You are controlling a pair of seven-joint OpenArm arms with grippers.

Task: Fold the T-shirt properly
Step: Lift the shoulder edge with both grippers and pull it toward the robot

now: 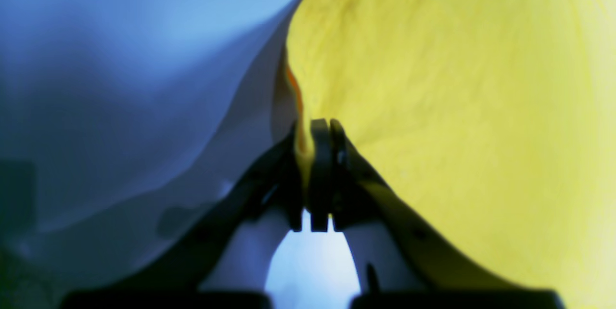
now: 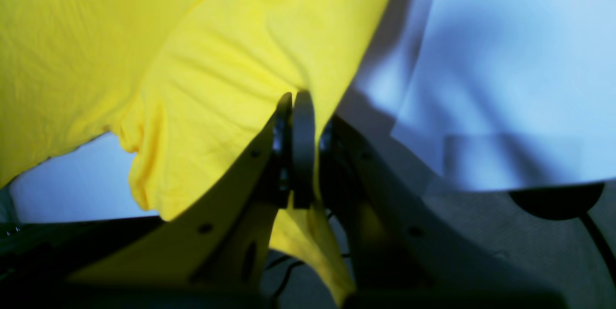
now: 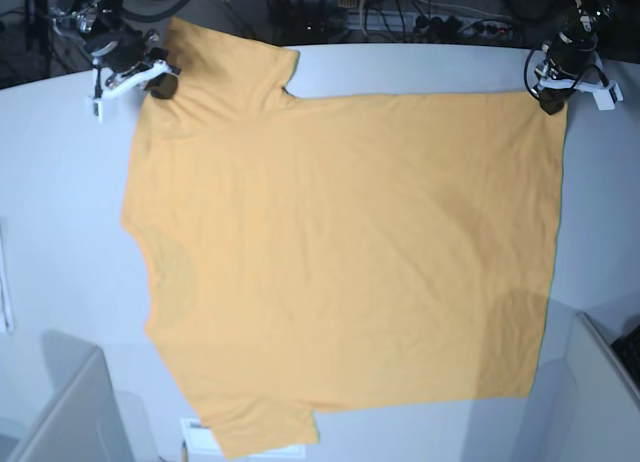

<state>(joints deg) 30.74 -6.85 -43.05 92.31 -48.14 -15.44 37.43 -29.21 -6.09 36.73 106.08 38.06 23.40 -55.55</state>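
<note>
The orange-yellow T-shirt (image 3: 340,262) lies spread flat and sideways on the white table (image 3: 60,182), sleeves toward the far left and the near edge. At the shirt's far right corner my left gripper (image 3: 552,102) is shut on the fabric; in the left wrist view the cloth (image 1: 457,107) is pinched between the closed fingers of this gripper (image 1: 321,128). My right gripper (image 3: 165,85) is shut on the far left shoulder. The right wrist view shows the yellow fabric (image 2: 192,68) bunched and clamped in that gripper (image 2: 296,102), with a fold hanging below it.
Cables and equipment (image 3: 420,17) crowd the far table edge. A grey panel (image 3: 60,412) stands at the near left and another (image 3: 600,382) at the near right. A white label (image 3: 200,437) lies by the near sleeve.
</note>
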